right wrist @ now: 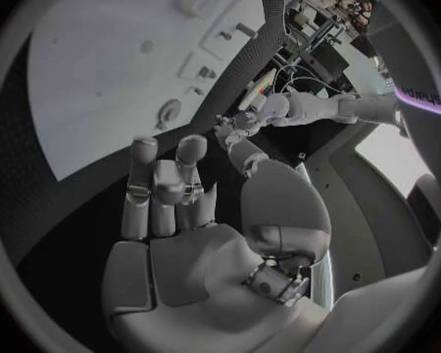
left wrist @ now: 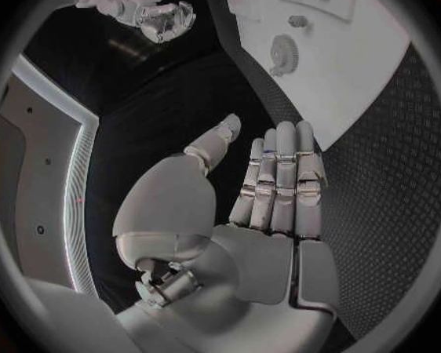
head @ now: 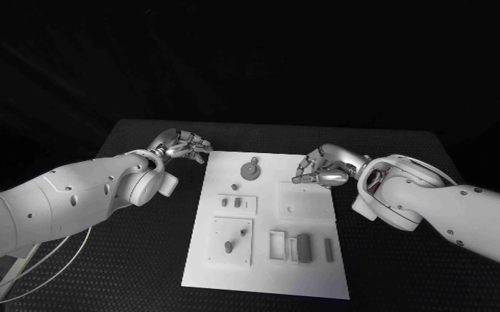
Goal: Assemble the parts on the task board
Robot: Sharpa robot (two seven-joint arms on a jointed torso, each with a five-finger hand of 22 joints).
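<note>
One task board, two empty robot hands

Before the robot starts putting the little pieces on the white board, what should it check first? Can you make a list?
1. Left robot hand holds nothing: ok, its fingers are straight and close together.
2. Right robot hand holds nothing: ok, nothing sits in its palm.
3. Task board lies flat between both hands: ok.
4. Round gear-like part can be reached: ok, it lies uncovered at the board's far end.
5. Small parts near the board's middle already seated properly: cannot tell.
6. Right robot hand stays off the board: cannot tell, it is at the board's edge.
</note>
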